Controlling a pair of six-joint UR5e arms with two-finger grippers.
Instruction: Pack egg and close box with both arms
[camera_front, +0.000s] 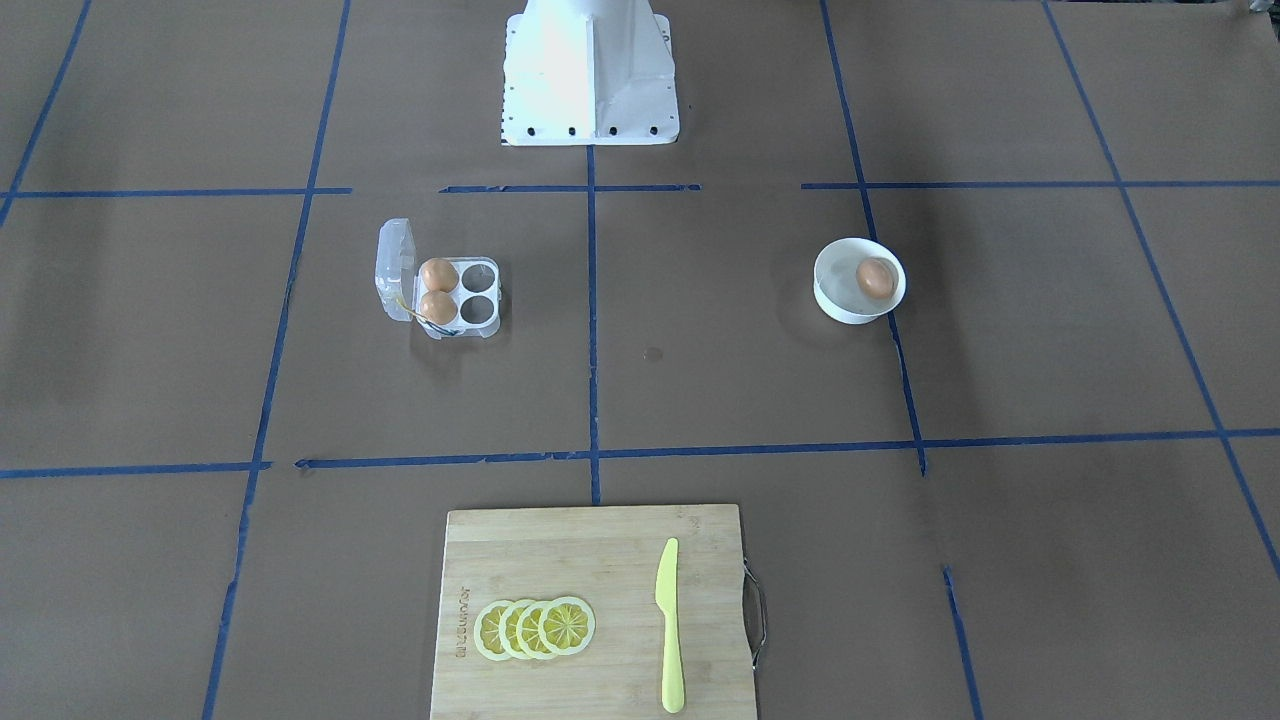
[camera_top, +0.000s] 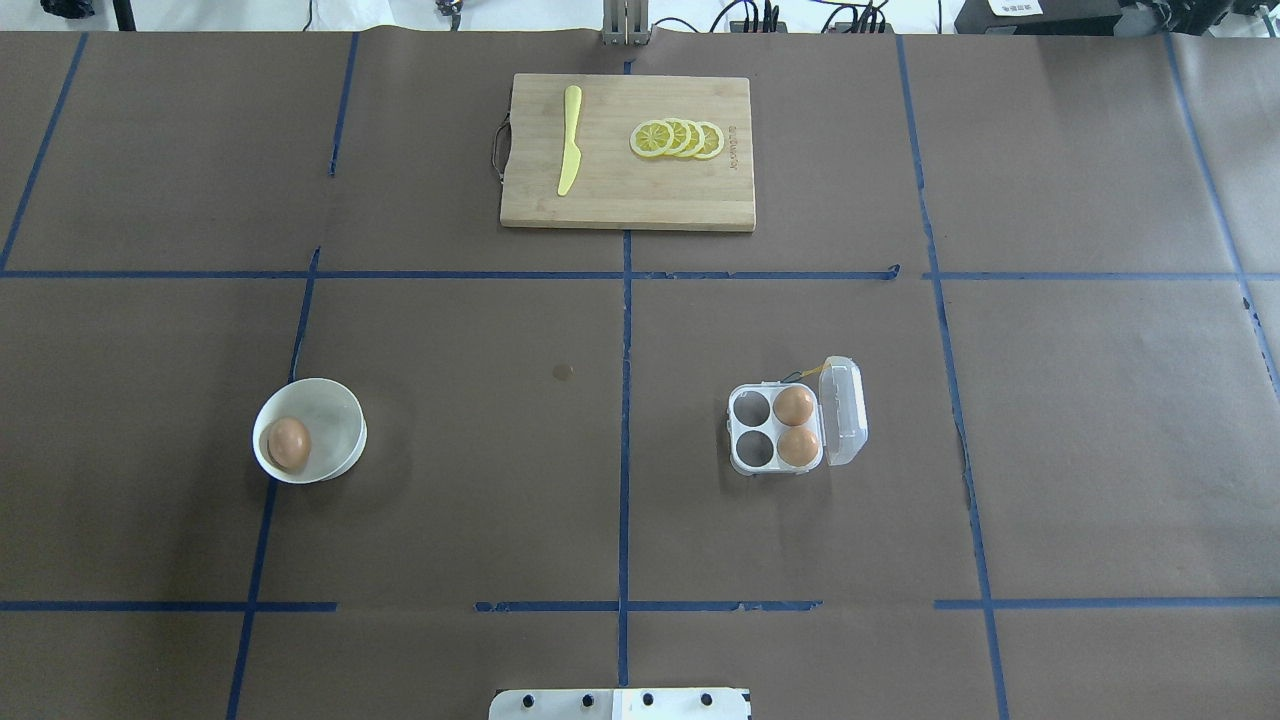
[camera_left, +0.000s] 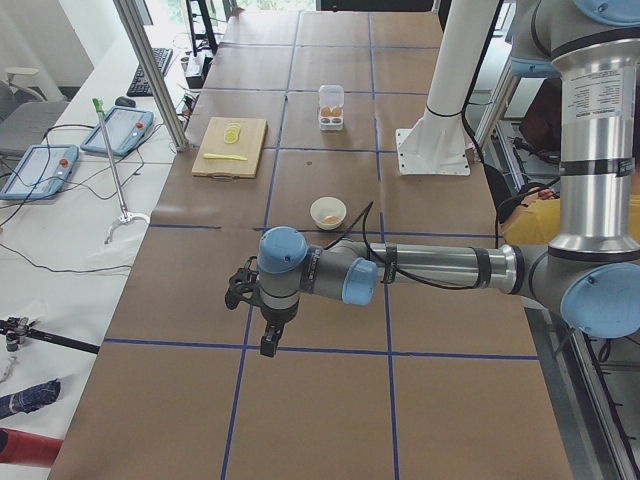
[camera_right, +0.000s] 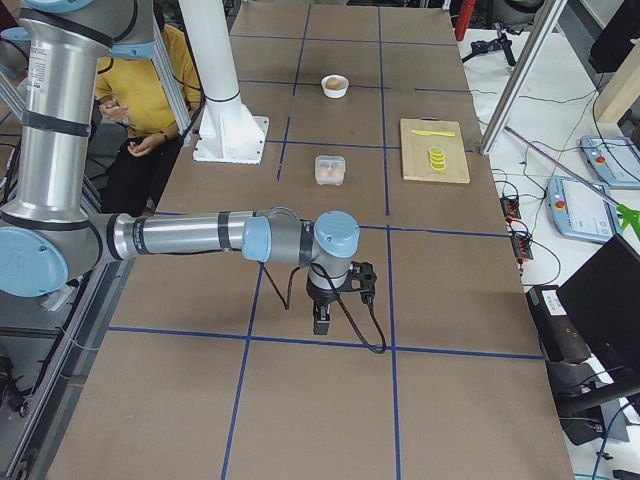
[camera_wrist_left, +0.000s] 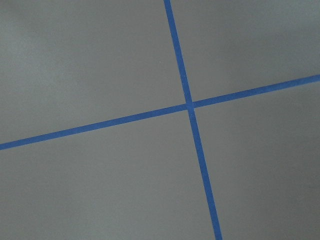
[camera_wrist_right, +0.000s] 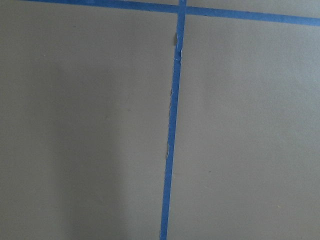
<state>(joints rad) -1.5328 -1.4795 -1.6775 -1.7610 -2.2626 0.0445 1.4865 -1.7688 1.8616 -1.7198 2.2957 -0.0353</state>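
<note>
One orange-brown egg (camera_front: 875, 278) lies in a round white bowl (camera_front: 832, 302) on the robot's left side; the egg (camera_top: 288, 441) and bowl (camera_top: 345, 405) also show in the overhead view. The clear four-cell box (camera_front: 394, 270) stands on the robot's right side with its lid (camera_top: 843, 412) open. It holds two eggs (camera_top: 793, 405) in the cells beside the lid; the other two cells are empty. My left gripper (camera_left: 268, 340) and right gripper (camera_right: 322, 322) hang over bare table at the two ends, far from the bowl and box. They are both open.
A wooden cutting board (camera_top: 620, 195) with lemon slices (camera_top: 677, 138) and a yellow knife (camera_top: 569, 152) lies at the far middle. The white pedestal base (camera_front: 588, 75) stands at the robot's edge. A person in yellow (camera_right: 175, 75) sits behind the base.
</note>
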